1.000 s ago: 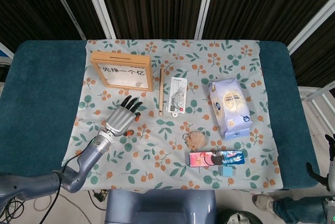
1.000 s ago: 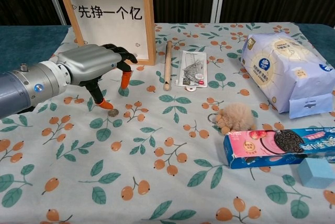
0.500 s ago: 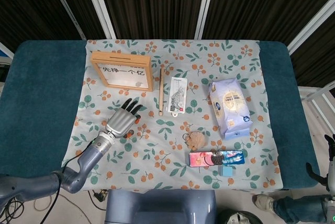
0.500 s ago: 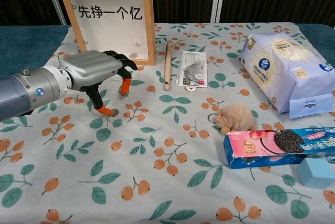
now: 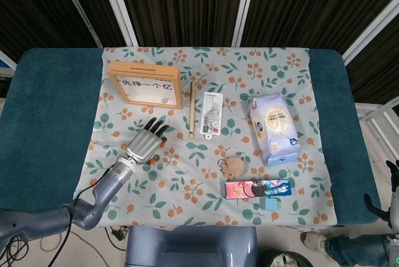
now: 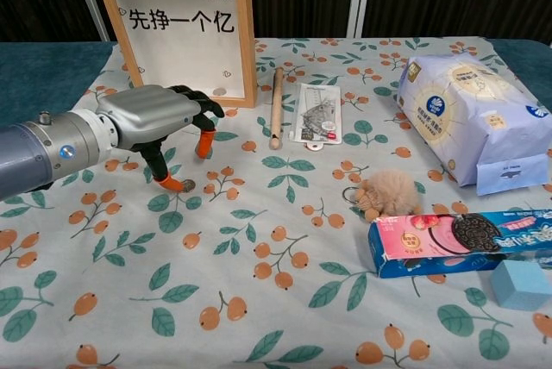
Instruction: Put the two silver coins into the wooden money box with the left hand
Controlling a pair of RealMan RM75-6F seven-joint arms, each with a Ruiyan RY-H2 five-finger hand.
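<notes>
- A small silver coin (image 6: 187,186) lies flat on the leaf-and-berry patterned cloth of the tabletop (image 6: 259,300), at the orange tip of one of the fingers (image 6: 170,183) of the robot's left hand (image 6: 155,123); it appears to be touched, not yet lifted. Only this one coin can be made out on the cloth; a second is visible behind the money box's front panel, at the bottom.
- The wooden money box with a white front panel and black Chinese lettering (image 6: 179,33) stands upright at the far edge of the cloth, just behind the hand, its slot on top, so a coin would have to be raised above the frame to drop in.
- The left hand hovers palm-down over the coin, the fingers curled downward and apart, two orange tips reaching toward the cloth; nothing is clamped between them as far as the chest view shows.
- The grey forearm comes in low from the left edge, wrist roughly level, which suits a pinch from above.
- The right hand is at the right edge of the head view.
- A wooden stick (image 6: 276,109), a plastic sachet (image 6: 316,114), a pale blue bag (image 6: 470,119), a furry toy (image 6: 385,193), a biscuit box (image 6: 457,241) and a blue cube (image 6: 521,284) lie to the right, well apart from the hand.
</notes>
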